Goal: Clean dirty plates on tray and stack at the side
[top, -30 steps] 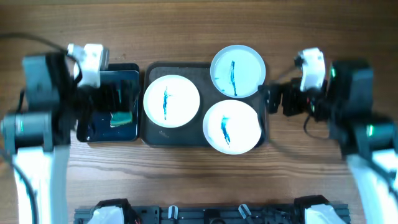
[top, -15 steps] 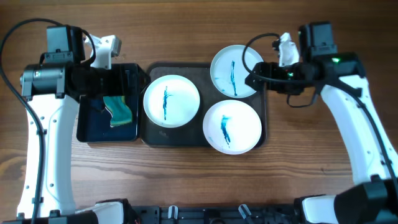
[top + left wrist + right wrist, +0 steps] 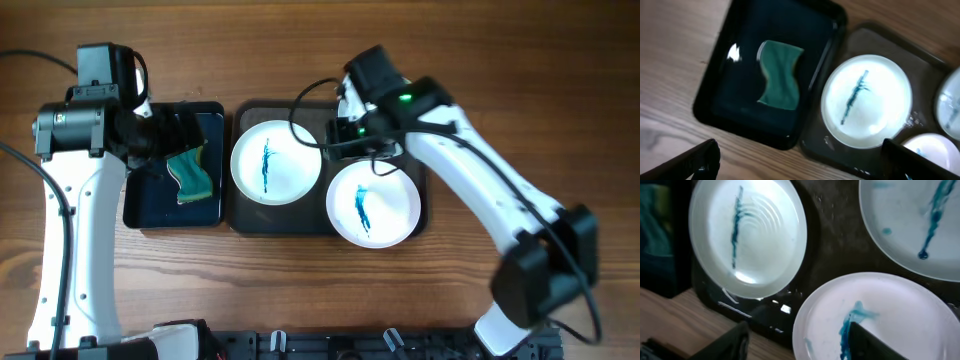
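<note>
R gripper (image 3: pixel 800 347) part-open, empty, low over the plates (image 3: pixel 275 162) on the tray (image 3: pixel 300 220), approx its 12 o'clock. Risk: a finger clips a rim and tips or skids a plate. L gripper (image 3: pixel 802 161) wide open, empty, above sponge (image 3: pixel 190 172) at tray's 9 o'clock.

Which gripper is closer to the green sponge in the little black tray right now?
Left. The left gripper hovers over the black tray, just beside the sponge. The right gripper is over the grey tray among the plates, farther off.
</note>
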`<state>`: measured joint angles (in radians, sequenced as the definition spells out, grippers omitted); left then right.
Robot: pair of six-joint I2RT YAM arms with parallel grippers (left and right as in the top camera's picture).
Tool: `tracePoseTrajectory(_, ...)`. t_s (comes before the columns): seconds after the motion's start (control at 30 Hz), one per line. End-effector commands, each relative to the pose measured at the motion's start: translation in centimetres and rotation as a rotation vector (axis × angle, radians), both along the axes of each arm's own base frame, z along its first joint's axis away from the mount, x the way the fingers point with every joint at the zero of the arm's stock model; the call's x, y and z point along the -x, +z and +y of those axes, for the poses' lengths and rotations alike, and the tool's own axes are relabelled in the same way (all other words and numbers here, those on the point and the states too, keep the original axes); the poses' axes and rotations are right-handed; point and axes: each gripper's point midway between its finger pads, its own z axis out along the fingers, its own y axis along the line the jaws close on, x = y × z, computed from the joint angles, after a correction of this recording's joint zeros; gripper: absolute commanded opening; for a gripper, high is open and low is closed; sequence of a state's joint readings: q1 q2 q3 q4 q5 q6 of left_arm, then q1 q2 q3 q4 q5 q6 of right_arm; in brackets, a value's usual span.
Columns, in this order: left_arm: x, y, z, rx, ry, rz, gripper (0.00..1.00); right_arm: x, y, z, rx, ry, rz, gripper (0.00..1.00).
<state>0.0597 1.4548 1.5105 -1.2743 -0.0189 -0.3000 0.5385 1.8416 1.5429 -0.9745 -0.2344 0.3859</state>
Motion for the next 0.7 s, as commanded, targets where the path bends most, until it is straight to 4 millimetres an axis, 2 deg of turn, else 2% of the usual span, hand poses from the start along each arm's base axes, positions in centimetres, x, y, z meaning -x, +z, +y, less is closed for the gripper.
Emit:
tracePoseTrajectory(0.0,-0.5,-1.0,1.7,-0.062,0.107,0.039,0.99,-0.4,-3.7,1.1,0.062,-0.013,0.045,0.54)
tracePoseTrajectory(0.17,-1.0,-3.0,1.9,-0.054,0.131,0.098,0.95,-1.0,-6.2,3.0,0.042,-0.013,0.054,0.41)
tracePoseTrajectory(0.33,-1.4,-4.1,1.9,-0.055,0.13,0.13,0.95,-1.6,-7.4,3.9,0.027,-0.042,0.051,0.34)
tracePoseTrajectory(0.67,-1.9,-4.4,2.7,-0.053,0.154,0.124,0.98,-2.4,-10.5,4.3,0.041,-0.047,0.058,0.32)
